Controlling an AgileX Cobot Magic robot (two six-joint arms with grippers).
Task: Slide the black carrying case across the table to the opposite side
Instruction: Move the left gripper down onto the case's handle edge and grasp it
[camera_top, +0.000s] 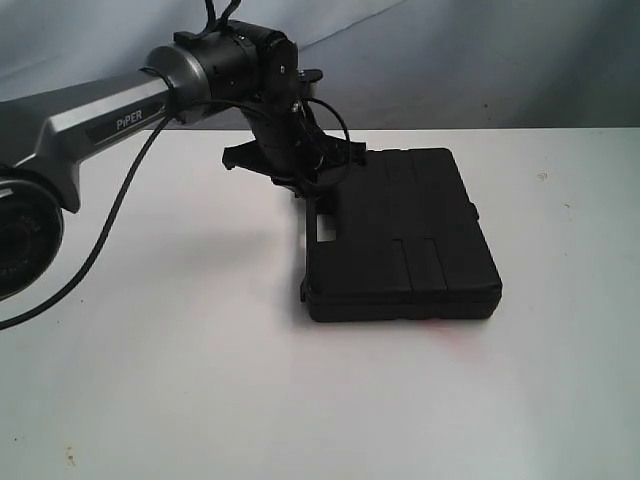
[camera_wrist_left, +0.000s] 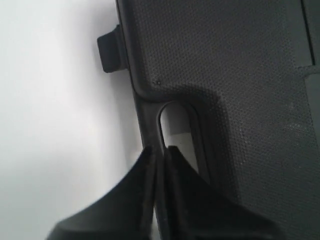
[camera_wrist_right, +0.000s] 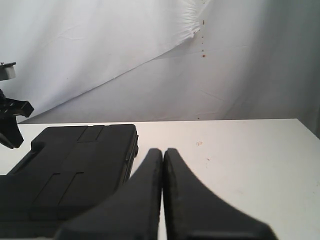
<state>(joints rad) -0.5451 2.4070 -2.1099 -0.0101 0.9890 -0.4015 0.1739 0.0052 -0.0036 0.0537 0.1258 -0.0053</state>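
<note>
Left wrist view: left hand (camera_wrist_left: 159, 150) at handle cut-out of case (camera_wrist_left: 240, 75), grip unclear.

Case (camera_top: 405, 235) flat on table (camera_top: 180, 380), right of centre. Left gripper (camera_wrist_left: 158, 149) at case's left edge, tips at handle cut-out (camera_wrist_left: 175, 125). Latch (camera_wrist_left: 109, 50) on same edge, beside cut-out. Smear (camera_top: 447, 326) just before case's front edge. Right gripper (camera_wrist_right: 162, 151) apart from case.

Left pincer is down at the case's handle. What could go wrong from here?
The left pincer meets the case at one narrow spot, the handle bar, so a push may swivel it rather than slide it straight. The tips could also slip off that thin bar and scrape the table.
</note>
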